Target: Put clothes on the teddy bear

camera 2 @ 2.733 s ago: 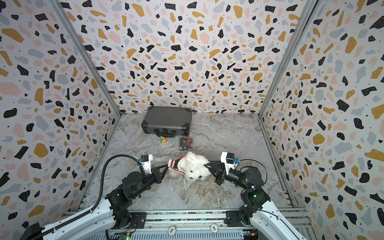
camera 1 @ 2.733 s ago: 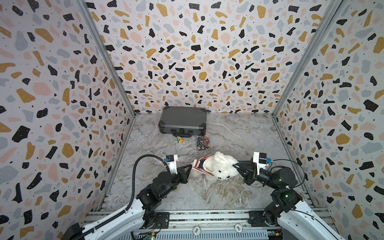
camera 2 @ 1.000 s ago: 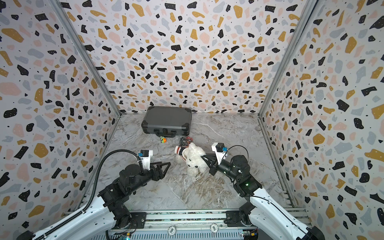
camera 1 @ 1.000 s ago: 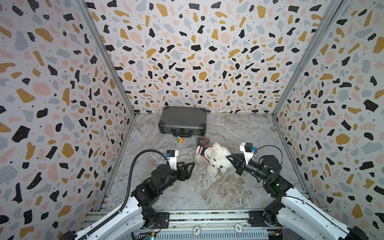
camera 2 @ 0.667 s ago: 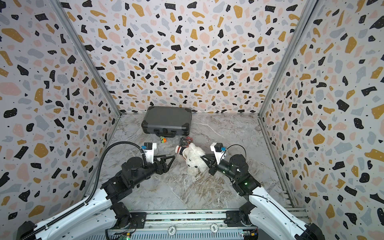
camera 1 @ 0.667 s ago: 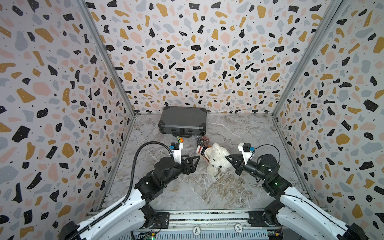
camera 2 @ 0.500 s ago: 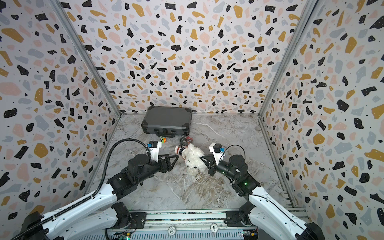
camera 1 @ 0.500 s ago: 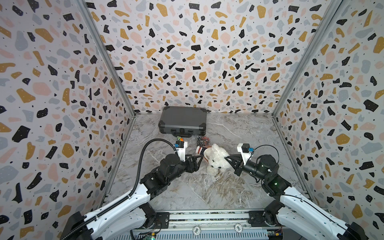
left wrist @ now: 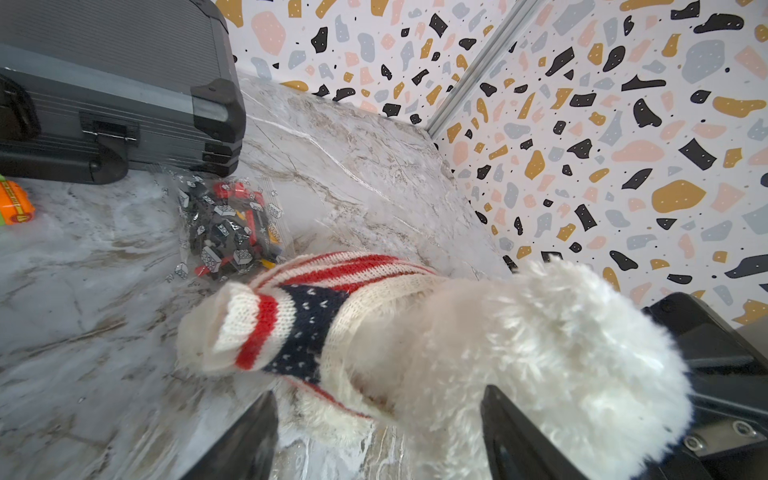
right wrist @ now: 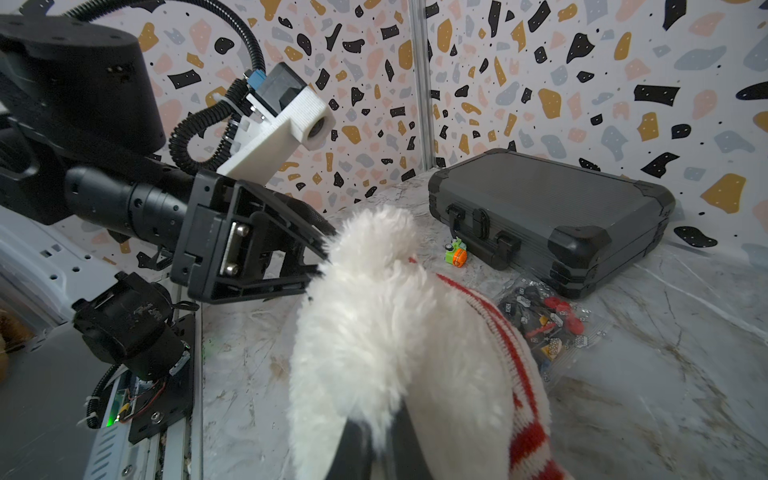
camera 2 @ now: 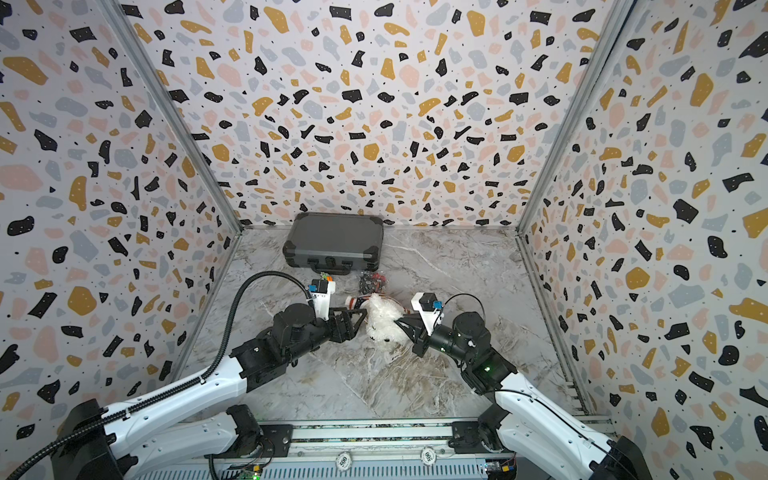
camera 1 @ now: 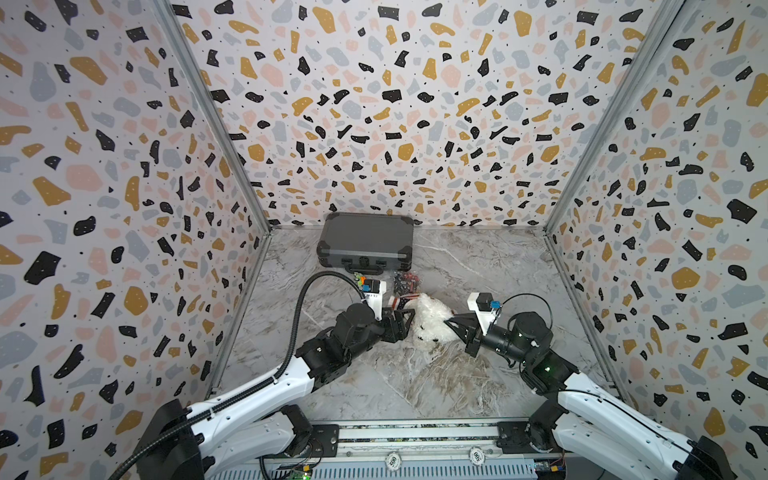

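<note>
The white fluffy teddy bear [camera 1: 428, 322] [camera 2: 384, 320] sits mid-table between both grippers. A red, white and navy knitted sweater [left wrist: 307, 316] is bunched over one end of it, with a sleeve sticking out; its striped edge [right wrist: 515, 357] also shows in the right wrist view. My right gripper [right wrist: 379, 428] [camera 1: 446, 322] is shut on a tuft of the bear's fur. My left gripper [left wrist: 378, 428] [camera 1: 405, 322] is open, and its two black fingers [left wrist: 249, 436] stand either side of the bear's lower edge without closing on it. The bear's face shows in the external views.
A closed grey case [camera 1: 365, 243] lies at the back wall. In front of it are a clear bag of small bricks [camera 1: 405, 281] and a small orange-and-green toy [left wrist: 14, 203]. Patterned walls enclose three sides of the marble table [camera 1: 415, 382].
My left gripper has reached forward and right, open, up to the bear. The right gripper, still shut on the bear, has hardly moved in the last second after carrying it back.
</note>
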You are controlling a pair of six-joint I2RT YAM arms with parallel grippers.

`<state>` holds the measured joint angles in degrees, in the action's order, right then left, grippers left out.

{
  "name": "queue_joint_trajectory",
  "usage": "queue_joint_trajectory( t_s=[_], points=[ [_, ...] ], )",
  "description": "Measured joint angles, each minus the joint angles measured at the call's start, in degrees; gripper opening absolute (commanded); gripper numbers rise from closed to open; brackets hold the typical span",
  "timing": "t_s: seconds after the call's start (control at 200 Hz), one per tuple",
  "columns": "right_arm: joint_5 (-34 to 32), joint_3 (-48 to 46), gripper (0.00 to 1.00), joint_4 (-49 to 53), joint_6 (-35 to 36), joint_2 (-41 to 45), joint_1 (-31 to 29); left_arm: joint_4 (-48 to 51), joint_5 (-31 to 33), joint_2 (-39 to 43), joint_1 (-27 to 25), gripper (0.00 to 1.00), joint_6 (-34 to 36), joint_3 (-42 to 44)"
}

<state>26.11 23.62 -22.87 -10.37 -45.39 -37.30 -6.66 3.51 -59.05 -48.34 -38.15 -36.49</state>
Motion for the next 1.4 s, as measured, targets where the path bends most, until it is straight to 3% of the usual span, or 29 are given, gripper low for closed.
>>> queue_joint_trajectory(
  t_s=[0.18, 0.476, 0.641, 0.906, 0.966, 1.056, 1.121, 1.261, 1.301, 1.402],
  points=[
    [0.0, 0.0, 0.0, -0.7, 0.5, -0.8, 0.0, -1.4, -1.2, -1.1, -0.9, 0.77, 0.0, 0.0],
    [-0.1, 0.0, 0.0, -1.2, 0.7, -1.3, -0.3, -0.1, -1.1, 3.8, -1.3, 0.76, 1.4, -4.9],
    [0.0, 0.0, 0.0, -1.8, 0.9, -1.9, -1.1, -1.7, -1.4, -0.8, -3.5, 0.76, 1.5, -6.9],
    [-0.1, 0.0, 0.0, -1.9, 1.1, -2.4, -1.6, -2.6, -1.5, -7.4, -5.5, 0.62, 1.4, -8.0],
    [-0.2, 0.0, 0.0, -2.0, 1.2, -2.7, -1.6, -3.0, -1.5, -7.5, -5.6, 0.55, 1.2, -8.0],
    [-0.2, 0.0, 0.0, -2.1, 1.3, -3.1, -1.7, -3.6, -1.5, -7.8, -5.9, 0.31, 1.0, -8.0],
    [-0.3, 0.0, 0.0, -2.1, 1.3, -3.4, -1.8, -3.9, -1.5, -8.0, -6.0, 0.2, 0.8, -8.0],
    [-0.7, 0.0, 0.01, -1.8, 1.4, -3.5, -2.0, -5.0, -1.5, -7.9, -6.1, 0.04, -0.1, -7.5],
    [-0.9, 0.0, 0.06, -1.6, 1.5, -3.4, -2.1, -5.2, -1.4, -7.9, -6.1, 0.0, -0.3, -7.5],
    [-1.5, 0.0, 0.22, -0.9, 1.6, -2.8, -2.1, -5.9, -1.3, -7.8, -6.2, 0.0, -0.5, -7.1]
  ],
)
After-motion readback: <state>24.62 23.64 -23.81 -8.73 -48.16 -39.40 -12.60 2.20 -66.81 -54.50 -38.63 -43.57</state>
